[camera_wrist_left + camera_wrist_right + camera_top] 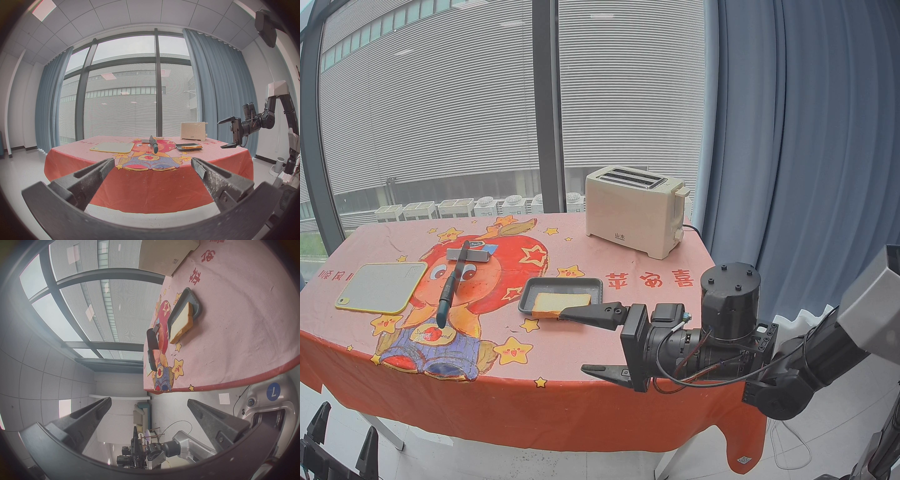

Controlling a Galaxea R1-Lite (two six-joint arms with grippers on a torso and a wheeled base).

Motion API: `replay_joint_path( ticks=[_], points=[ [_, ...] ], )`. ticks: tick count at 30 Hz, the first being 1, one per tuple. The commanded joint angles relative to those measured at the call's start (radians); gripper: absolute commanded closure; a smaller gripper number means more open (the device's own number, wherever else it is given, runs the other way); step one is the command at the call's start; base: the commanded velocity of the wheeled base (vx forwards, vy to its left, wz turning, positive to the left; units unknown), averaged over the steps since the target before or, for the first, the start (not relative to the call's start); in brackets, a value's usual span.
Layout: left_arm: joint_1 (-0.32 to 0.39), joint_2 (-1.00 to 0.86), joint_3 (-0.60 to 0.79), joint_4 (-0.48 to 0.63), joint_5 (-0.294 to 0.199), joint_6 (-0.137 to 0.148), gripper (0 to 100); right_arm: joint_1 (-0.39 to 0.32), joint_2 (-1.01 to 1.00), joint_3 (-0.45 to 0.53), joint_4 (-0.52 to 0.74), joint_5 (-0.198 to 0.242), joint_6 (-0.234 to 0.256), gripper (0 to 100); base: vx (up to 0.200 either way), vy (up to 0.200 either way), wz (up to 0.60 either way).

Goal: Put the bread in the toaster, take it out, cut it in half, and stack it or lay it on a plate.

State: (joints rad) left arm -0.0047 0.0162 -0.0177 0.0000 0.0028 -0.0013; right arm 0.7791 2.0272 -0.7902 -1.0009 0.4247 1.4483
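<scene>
The bread (560, 304) lay flat at the near side of the dark tray (562, 285) around the middle of the worktop (562, 250), with the toaster (634, 209) standing well behind it by the window. The right hand (575, 342) hung over the worktop's near edge just right of the tray, its fingers spread wide and gripping nothing, pointing toward the bread. The left hand (152, 162) was low and clear of the worktop's near side, likewise wide open and empty, while the knife (450, 287) and the cutting board (381, 287) lay left of the tray.
</scene>
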Motion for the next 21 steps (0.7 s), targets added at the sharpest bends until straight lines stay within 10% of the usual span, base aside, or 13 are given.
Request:
replay_joint_path(
  ticks=[1,21],
  points=[
    [0.000,-0.013,0.018,0.000,0.000,0.000,0,-0.009,0.005,-0.006,0.001,0.000,0.000,0,0.000,0.000,0.00],
    [0.000,-0.015,0.018,0.000,0.000,0.000,0,-0.012,0.033,-0.020,0.001,0.002,0.000,0,0.000,0.000,0.00]
  ],
)
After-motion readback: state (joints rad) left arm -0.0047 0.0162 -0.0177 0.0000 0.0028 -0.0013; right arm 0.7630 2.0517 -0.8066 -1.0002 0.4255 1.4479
